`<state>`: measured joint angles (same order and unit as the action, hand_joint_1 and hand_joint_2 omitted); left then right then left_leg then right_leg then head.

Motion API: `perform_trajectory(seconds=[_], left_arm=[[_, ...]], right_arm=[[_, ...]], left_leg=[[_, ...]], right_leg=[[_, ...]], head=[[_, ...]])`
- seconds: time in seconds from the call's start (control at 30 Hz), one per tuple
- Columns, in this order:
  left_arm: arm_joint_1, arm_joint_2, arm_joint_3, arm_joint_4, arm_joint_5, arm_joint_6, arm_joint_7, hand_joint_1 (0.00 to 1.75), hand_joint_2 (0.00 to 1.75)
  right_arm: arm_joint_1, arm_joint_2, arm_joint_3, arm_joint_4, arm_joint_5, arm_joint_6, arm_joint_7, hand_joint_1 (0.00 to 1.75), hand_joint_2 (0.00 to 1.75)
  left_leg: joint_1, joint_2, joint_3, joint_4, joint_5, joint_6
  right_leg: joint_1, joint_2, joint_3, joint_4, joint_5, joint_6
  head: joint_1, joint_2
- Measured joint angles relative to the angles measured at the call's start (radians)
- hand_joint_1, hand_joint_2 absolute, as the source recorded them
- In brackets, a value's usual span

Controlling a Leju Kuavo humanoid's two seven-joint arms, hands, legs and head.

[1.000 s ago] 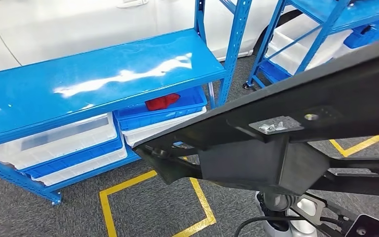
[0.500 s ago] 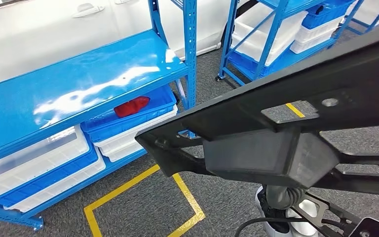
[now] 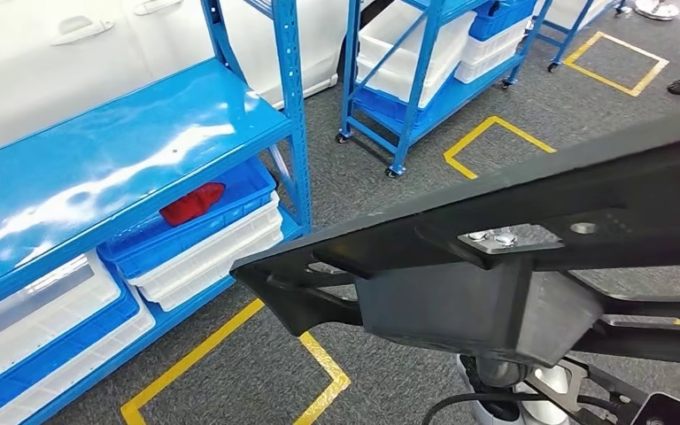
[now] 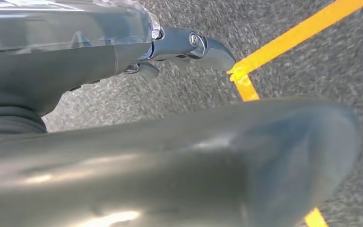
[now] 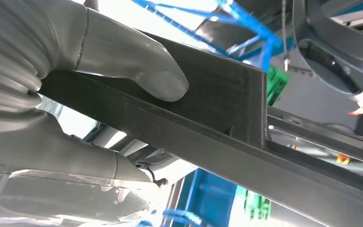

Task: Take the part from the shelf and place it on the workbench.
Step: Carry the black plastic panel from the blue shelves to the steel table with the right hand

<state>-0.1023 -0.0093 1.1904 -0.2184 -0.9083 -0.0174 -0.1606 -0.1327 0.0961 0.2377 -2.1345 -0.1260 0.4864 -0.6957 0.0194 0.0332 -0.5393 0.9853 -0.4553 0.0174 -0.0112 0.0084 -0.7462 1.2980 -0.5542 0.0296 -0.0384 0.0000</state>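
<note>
**Black part carried across the head view, shelving behind**

A long black part [image 3: 496, 266] is seen stretched across the lower right of the head view, well clear of the shelf [image 3: 124, 150] it is meant to leave; a boxy block hangs under its middle and a small rectangular hole goes through the part. In the right wrist view the right hand [image 5: 75, 94] is clamped on the part's dark bar [image 5: 208, 123], the thick grey thumb pressed on one face and the fingers lying against the opposite one. In the left wrist view the left hand [image 4: 189, 47] is seen over grey carpet; a blurred dark surface lies close before the camera, and whether the hand is holding anything cannot be told.

The blue shelf is set at the left of the head view, with a white car [image 3: 97, 53] behind it. Under its glossy top board, a blue bin [image 3: 186, 226] is stacked on white bins [image 3: 208, 257], and a red item [image 3: 192, 204] is held in the blue one. Further left, more white and blue bins [image 3: 44, 328] are stowed on the same level. A second blue rack on castors [image 3: 425, 80] is placed behind, loaded with white and blue bins. Yellow tape lines [image 3: 230, 354] are marked on the grey carpet [image 3: 363, 186]. No writing can be read.
</note>
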Motion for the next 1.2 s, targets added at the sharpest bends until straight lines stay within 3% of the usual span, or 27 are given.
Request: perform_trajectory(seconds=[0.03, 0.1, 0.17, 0.2, 0.27, 0.3, 0.37, 0.43, 0.5, 0.53, 0.57, 0.63, 0.67, 0.73, 0.8, 0.87, 0.93, 1.0, 1.03, 1.07, 1.1, 1.17, 1.2], left_arm=[[0.0, -0.003, -0.002, 0.0, -0.004, 0.004, 0.007, 0.0, 0.0], [-0.001, -0.01, -0.009, 0.0, -0.011, 0.009, 0.018, 0.0, 0.0], [-0.002, -0.016, -0.015, 0.0, -0.016, 0.012, 0.025, 0.0, 0.0], [-0.002, -0.019, -0.017, 0.0, -0.017, 0.014, 0.027, 0.0, 0.0], [-0.002, -0.023, -0.021, 0.0, -0.019, 0.017, 0.029, 0.0, 0.0], [-0.004, -0.025, -0.021, 0.0, -0.019, 0.018, 0.029, 0.0, 0.0], [-0.005, -0.028, -0.022, 0.0, -0.016, 0.018, 0.027, 0.0, 0.0], [-0.001, -0.03, -0.022, 0.0, -0.014, 0.017, 0.026, 0.0, 0.0], [0.004, -0.031, -0.022, 0.0, -0.013, 0.018, 0.026, 0.0, 0.0], [0.005, -0.031, -0.022, 0.0, -0.013, 0.018, 0.026, 0.0, 0.0], [0.006, -0.031, -0.022, 0.0, -0.013, 0.018, 0.026, 0.0, 0.0], [0.006, -0.031, -0.022, 0.0, -0.013, 0.018, 0.026, 0.0, 0.0], [0.006, -0.031, -0.022, 0.0, -0.013, 0.018, 0.026, 0.0, 0.0], [0.006, -0.031, -0.022, 0.0, -0.013, 0.018, 0.026, 0.0, 0.0], [0.002, -0.032, -0.022, 0.0, -0.012, 0.017, 0.026, 0.0, 0.0], [-0.001, -0.035, -0.022, 0.0, -0.008, 0.017, 0.024, 0.0, 0.0], [0.0, -0.036, -0.021, 0.0, -0.006, 0.017, 0.022, 0.0, 0.0], [0.002, -0.036, -0.021, 0.0, -0.009, 0.019, 0.021, 0.0, 0.0], [0.001, -0.036, -0.021, 0.0, -0.01, 0.02, 0.022, 0.0, 0.0], [0.0, -0.036, -0.021, 0.0, -0.013, 0.022, 0.023, 0.0, 0.0], [-0.002, -0.036, -0.021, 0.0, -0.015, 0.024, 0.026, 0.0, 0.0], [-0.004, -0.035, -0.021, 0.0, -0.018, 0.03, 0.032, 0.0, 0.0], [-0.005, -0.034, -0.021, 0.0, -0.02, 0.032, 0.034, 0.0, 0.0]], right_arm=[[0.004, 0.0, 0.0, 0.0, 0.0, -0.003, 0.0, 1.75, 1.75], [0.009, 0.0, 0.0, 0.0, 0.0, -0.005, 0.0, 1.75, 1.75], [0.011, 0.0, 0.001, 0.0, 0.0, -0.005, 0.0, 1.75, 1.75], [0.012, 0.0, 0.001, 0.0, 0.0, -0.005, 0.0, 1.75, 1.75], [0.015, 0.0, 0.002, 0.0, 0.002, -0.005, 0.0, 1.75, 1.75], [0.016, 0.0, 0.003, 0.0, 0.004, -0.004, 0.0, 1.75, 1.75], [0.019, 0.0, 0.005, 0.0, 0.006, -0.003, 0.0, 1.75, 1.75], [0.02, 0.0, 0.009, 0.0, 0.007, -0.002, 0.0, 1.75, 1.75], [0.024, 0.0, 0.011, 0.001, 0.009, -0.002, 0.0, 1.75, 1.75], [0.025, 0.0, 0.011, 0.001, 0.01, -0.002, 0.0, 1.75, 1.75], [0.027, 0.0, 0.011, 0.001, 0.01, -0.002, 0.0, 1.75, 1.75], [0.027, 0.0, 0.011, 0.001, 0.011, -0.002, 0.0, 1.75, 1.75], [0.027, 0.0, 0.012, 0.001, 0.011, -0.002, 0.0, 1.75, 1.75], [0.028, 0.0, 0.013, 0.001, 0.012, -0.002, 0.0, 1.75, 1.75], [0.029, 0.0, 0.013, 0.001, 0.012, 0.001, 0.0, 1.75, 1.75], [0.026, -0.001, 0.013, 0.001, 0.011, 0.011, 0.0, 1.75, 1.75], [0.019, -0.001, 0.013, 0.001, 0.01, 0.023, 0.0, 1.75, 1.75], [0.014, -0.001, 0.013, 0.004, 0.008, 0.031, 0.0, 1.75, 1.75], [0.012, -0.001, 0.013, 0.006, 0.005, 0.033, 0.0, 1.75, 1.75], [0.011, -0.001, 0.013, 0.007, 0.0, 0.033, 0.0, 1.75, 1.75], [0.01, -0.001, 0.013, 0.008, -0.005, 0.033, 0.0, 1.75, 1.75], [0.006, 0.0, 0.013, 0.009, -0.014, 0.033, 0.0, 1.75, 1.75], [0.003, 0.001, 0.013, 0.009, -0.018, 0.033, 0.0, 1.75, 1.75]], left_leg=[[0.0, 0.013, 0.0, 0.001, -0.001, -0.001], [-0.001, 0.035, 0.005, 0.002, -0.006, -0.006], [-0.006, 0.052, 0.011, 0.004, -0.013, -0.015], [-0.008, 0.061, 0.013, 0.004, -0.016, -0.02], [-0.01, 0.082, 0.02, 0.002, -0.02, -0.031], [-0.009, 0.08, 0.022, 0.004, -0.025, -0.037], [-0.004, 0.04, 0.007, 0.049, -0.06, -0.045], [-0.001, -0.012, -0.052, 0.178, -0.128, -0.05], [-0.001, -0.024, -0.111, 0.294, -0.165, -0.052], [-0.001, -0.026, -0.12, 0.303, -0.154, -0.052], [0.0, -0.029, -0.108, 0.269, -0.123, -0.05], [0.001, -0.062, -0.05, 0.128, -0.044, -0.044], [0.002, -0.083, -0.025, 0.067, -0.02, -0.041], [0.0, -0.106, -0.006, 0.02, -0.012, -0.034], [-0.001, -0.088, -0.004, 0.014, -0.009, -0.023], [0.0, -0.064, 0.0, 0.005, -0.002, -0.008], [-0.002, -0.038, 0.001, 0.002, -0.001, 0.001], [-0.007, -0.009, 0.001, 0.002, -0.003, 0.004], [-0.008, 0.004, 0.001, 0.002, -0.004, 0.004], [-0.009, 0.016, 0.003, 0.003, -0.006, 0.003], [-0.009, 0.027, 0.005, 0.003, -0.008, 0.001], [-0.012, 0.045, 0.012, 0.004, -0.015, -0.006], [-0.014, 0.053, 0.014, 0.004, -0.017, -0.011]], right_leg=[[-0.002, -0.004, 0.004, -0.006, 0.014, 0.001], [-0.001, -0.029, 0.07, -0.127, 0.077, -0.002], [0.008, -0.073, 0.138, -0.255, 0.116, -0.017], [0.013, -0.085, 0.151, -0.283, 0.12, -0.024], [0.017, -0.068, 0.151, -0.292, 0.12, -0.037], [0.015, -0.056, 0.152, -0.295, 0.122, -0.043], [0.009, -0.034, 0.155, -0.302, 0.128, -0.056], [0.007, -0.01, 0.155, -0.304, 0.13, -0.063], [0.009, 0.019, 0.154, -0.303, 0.13, -0.065], [0.01, 0.034, 0.155, -0.302, 0.13, -0.065], [0.01, 0.048, 0.157, -0.301, 0.129, -0.064], [0.01, 0.075, 0.159, -0.295, 0.126, -0.059], [0.009, 0.087, 0.158, -0.292, 0.125, -0.055], [0.006, 0.108, 0.151, -0.288, 0.126, -0.042], [0.002, 0.119, 0.144, -0.288, 0.129, -0.028], [0.005, 0.077, 0.124, -0.252, 0.105, -0.017], [0.005, 0.018, 0.067, -0.138, 0.045, -0.009], [-0.001, 0.001, 0.006, -0.015, 0.0, -0.002], [-0.002, -0.002, -0.003, 0.003, 0.003, 0.0], [-0.003, -0.006, 0.009, -0.021, 0.025, 0.0], [-0.003, -0.015, 0.042, -0.082, 0.058, -0.002], [0.004, -0.056, 0.118, -0.224, 0.108, -0.014], [0.009, -0.07, 0.14, -0.267, 0.119, -0.022]], head=[[0.0, 0.0], [0.0, 0.0], [0.0, 0.0], [0.0, 0.0], [0.0, 0.0], [0.0, 0.0], [0.0, 0.0], [0.0, 0.0], [0.0, 0.0], [0.0, 0.0], [0.0, 0.0], [0.0, 0.0], [0.0, 0.0], [0.0, 0.0], [0.0, 0.0], [0.0, 0.0], [0.0, 0.0], [0.0, 0.0], [0.0, 0.0], [0.0, 0.0], [0.0, 0.0], [0.0, 0.0], [0.0, 0.0]])
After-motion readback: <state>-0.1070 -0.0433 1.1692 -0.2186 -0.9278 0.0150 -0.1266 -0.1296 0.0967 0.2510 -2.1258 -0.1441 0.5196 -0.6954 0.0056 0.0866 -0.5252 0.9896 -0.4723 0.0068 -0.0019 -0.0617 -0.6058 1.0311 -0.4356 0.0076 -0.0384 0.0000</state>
